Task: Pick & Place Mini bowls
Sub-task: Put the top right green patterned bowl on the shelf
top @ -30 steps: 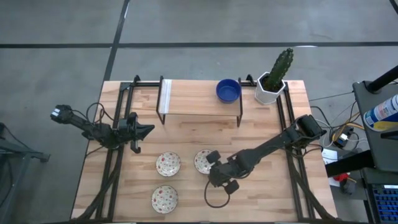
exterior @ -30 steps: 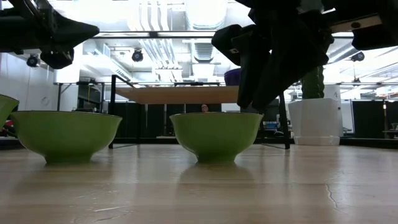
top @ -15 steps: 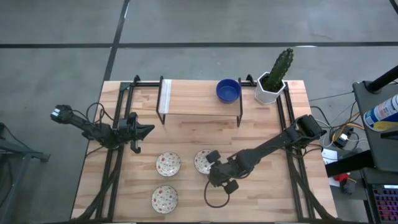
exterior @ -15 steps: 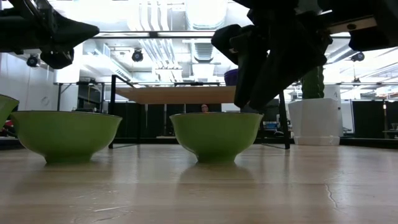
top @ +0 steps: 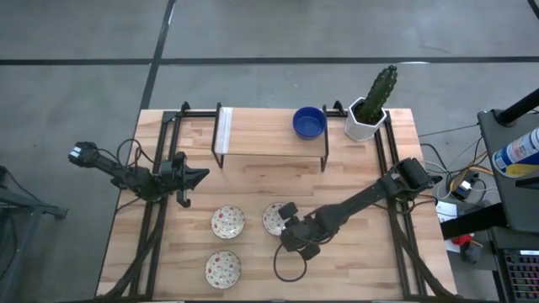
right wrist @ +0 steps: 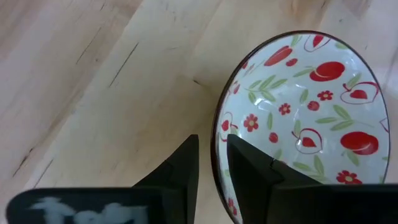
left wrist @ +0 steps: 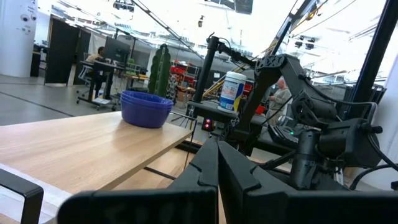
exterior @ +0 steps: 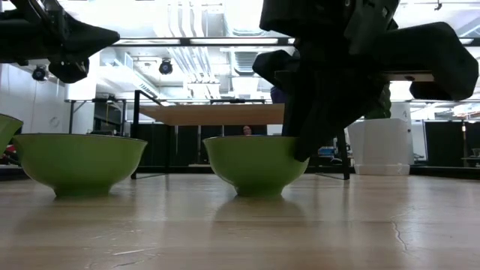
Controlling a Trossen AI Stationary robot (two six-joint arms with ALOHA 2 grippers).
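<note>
Three cream bowls with red-green patterns rest on their bases on the table: one (top: 227, 221), one (top: 223, 268) and one (top: 274, 217). Their outsides look green in the low view. Blue bowls (top: 309, 123) sit stacked on the raised wooden shelf (top: 261, 133). My right gripper (top: 285, 225) is open and low over the right-hand patterned bowl (right wrist: 298, 118). One finger (right wrist: 183, 165) stands outside the bowl's rim (right wrist: 216, 149) and the other (right wrist: 249, 168) inside it, with a gap showing on each side. My left gripper (top: 202, 175) is shut and hovers left of the bowls.
A white hexagonal pot with a cactus (top: 368, 111) stands at the shelf's right end. Black metal frames run along the table's left (top: 156, 210) and right (top: 396, 219) sides. A looped cable (top: 290, 268) hangs from the right gripper above the table.
My right gripper has come down and shifted a little toward the table's left. Its fingers now reach down around the right side of the patterned bowl's rim, where before they hung above it.
</note>
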